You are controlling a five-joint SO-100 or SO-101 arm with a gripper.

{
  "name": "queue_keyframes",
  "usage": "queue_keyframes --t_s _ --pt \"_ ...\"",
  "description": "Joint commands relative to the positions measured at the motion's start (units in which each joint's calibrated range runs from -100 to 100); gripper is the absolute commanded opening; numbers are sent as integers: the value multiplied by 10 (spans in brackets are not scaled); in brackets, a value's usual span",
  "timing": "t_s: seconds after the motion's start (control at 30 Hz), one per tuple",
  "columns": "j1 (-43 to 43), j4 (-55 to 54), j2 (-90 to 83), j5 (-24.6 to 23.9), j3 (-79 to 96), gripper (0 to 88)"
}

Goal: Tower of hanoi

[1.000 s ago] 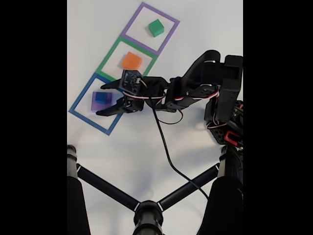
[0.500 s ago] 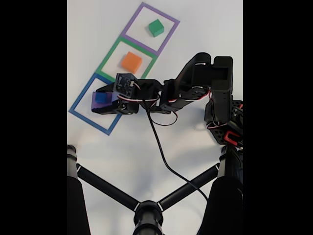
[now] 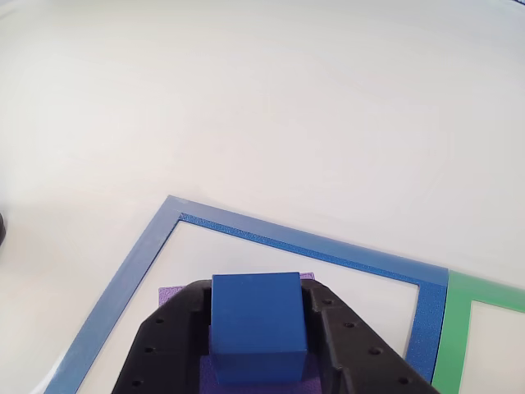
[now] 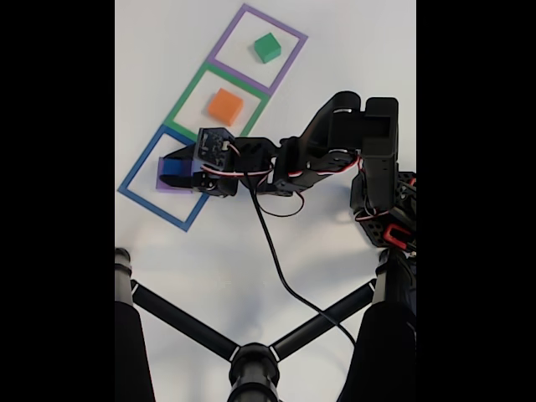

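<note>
In the fixed view a small blue cube (image 4: 173,167) sits on top of a flat purple block (image 4: 162,182) inside the blue-outlined square (image 4: 134,175). My gripper (image 4: 174,167) reaches in from the right and is shut on the blue cube. In the other view the blue cube (image 3: 258,322) is pressed on both sides by the black fingers (image 3: 168,349) of the gripper (image 3: 256,297), with the purple block (image 3: 170,294) showing beneath. An orange cube (image 4: 225,105) lies in the green square (image 4: 186,103), and a green cube (image 4: 267,47) lies in the purple square (image 4: 289,32).
The arm's base (image 4: 387,213) stands at the right of the white table. A black cable (image 4: 280,264) trails from the arm toward the front. Black tripod legs (image 4: 180,318) cross the foreground. Bare table spreads beyond the blue square (image 3: 287,234) in the other view.
The open gripper moved left over the stack in the blue square and its fingers closed around the blue cube. The orange and green cubes stayed put.
</note>
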Motion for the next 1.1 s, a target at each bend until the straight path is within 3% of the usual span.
queue_keyframes --t_s 0.0,0.2,0.53,0.73,0.87,1.07 --pt "-9 19 -39 8 -11 11" --pt "2 173 -180 8 -13 8" --pt "94 751 -486 8 -137 8" --pt "163 1129 -514 8 -413 11" --pt "214 1324 -482 8 -622 11" --pt "301 1449 -462 8 -776 11"
